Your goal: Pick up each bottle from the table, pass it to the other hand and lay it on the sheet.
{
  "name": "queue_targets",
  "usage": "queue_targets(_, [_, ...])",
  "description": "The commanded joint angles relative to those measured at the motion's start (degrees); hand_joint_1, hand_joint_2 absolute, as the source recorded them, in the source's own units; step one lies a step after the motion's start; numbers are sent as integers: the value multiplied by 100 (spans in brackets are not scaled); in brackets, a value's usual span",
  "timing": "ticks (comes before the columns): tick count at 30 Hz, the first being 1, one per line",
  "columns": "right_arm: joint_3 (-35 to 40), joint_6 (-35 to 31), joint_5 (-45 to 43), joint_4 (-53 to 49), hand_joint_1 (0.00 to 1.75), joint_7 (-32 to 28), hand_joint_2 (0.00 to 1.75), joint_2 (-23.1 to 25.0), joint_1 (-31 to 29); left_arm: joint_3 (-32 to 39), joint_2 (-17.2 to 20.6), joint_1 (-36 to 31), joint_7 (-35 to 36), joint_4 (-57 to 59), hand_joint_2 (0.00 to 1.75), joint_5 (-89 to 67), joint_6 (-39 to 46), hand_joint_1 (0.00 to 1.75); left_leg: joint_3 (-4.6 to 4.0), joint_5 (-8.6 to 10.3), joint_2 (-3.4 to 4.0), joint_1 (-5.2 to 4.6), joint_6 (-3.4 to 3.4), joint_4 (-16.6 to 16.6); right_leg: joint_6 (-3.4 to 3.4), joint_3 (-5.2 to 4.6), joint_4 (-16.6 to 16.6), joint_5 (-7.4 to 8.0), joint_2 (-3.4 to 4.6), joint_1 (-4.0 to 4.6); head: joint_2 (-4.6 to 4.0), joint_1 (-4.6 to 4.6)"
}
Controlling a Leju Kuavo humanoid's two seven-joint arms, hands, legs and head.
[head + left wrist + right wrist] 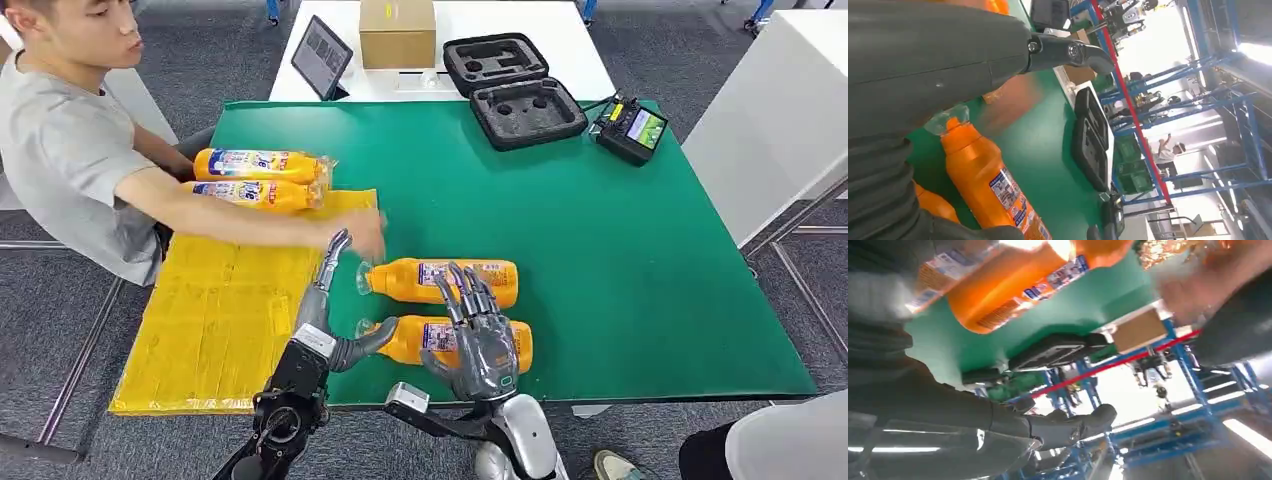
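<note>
near bottle [455, 341] under right robot hand [478, 340]

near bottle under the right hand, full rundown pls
Near bottle: orange plastic with a clear cap and a blue-and-white label, lying on its side on the green table, cap toward the yellow sheet. It lies parallel to the far bottle, apart from it. The right hand is over its middle with fingers spread; contact is unclear. The left hand is by its cap.

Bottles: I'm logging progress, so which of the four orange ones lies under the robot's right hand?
The nearest bottle, closest to the table's front edge. The right hand is spread over its label. Another bottle lies just beyond it, and two bottles sit by the yellow sheet.
</note>
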Motion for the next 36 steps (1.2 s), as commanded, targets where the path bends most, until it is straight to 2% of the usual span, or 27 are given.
queue_targets(1, [135, -24, 12, 358, 0, 74, 175, -125, -171, -23, 83, -170, 19, 293, 175, 0, 11, 0, 24, -7, -2, 4, -9, -6, -8, 23, -6, -6, 5, 4, 0, 0])
queue_targets(5, [187, -24, 93, 358, 0, 171, 175, -155, -178, -21, 96, -152, 11, 300, 175, 1, 16, 0, 24, -8, 0, 5, -10, -5, -8, 24, -6, -6, 7, 4, 0, 0])
queue_targets(11, [669, -24, 624, 942, 0, 1226, 175, -508, -393, -27, 147, -105, -12, 306, 175, 57, -21, 0, 29, -10, 5, 7, -10, -5, -8, 29, -10, -4, 12, 6, 0, 0])
queue_targets(18, [1160, 273, 505, 1327, 0, 1846, 175, -796, -541, -18, 209, -50, 38, 167, 175, 87, -58, 0, 28, -8, 7, 5, -9, -8, -7, 28, -11, -3, 14, 4, 0, 0])
queue_targets(24, [1189, 423, 651, 1475, 0, 2147, 175, -874, -562, -36, 236, -37, 54, 147, 175, 93, -63, 0, 12, -3, 1, 3, -5, -7, -4, 13, -7, -1, 5, 2, 0, 0])
queue_targets(32, [1213, 623, 878, 1107, 0, 2438, 175, -969, -323, -61, 240, 58, 96, 27, 175, 70, -65, 0, 15, -5, -1, 1, -6, -5, -5, 16, -4, -5, 4, 0, 0, 0])
queue_targets(36, [1174, 729, 1236, 982, 0, 2774, 175, -969, -269, -77, 218, 43, 145, 31, 175, 14, -57, 0, 9, -4, -3, 2, -6, -3, -5, 11, -3, -3, 1, 1, 0, 0])
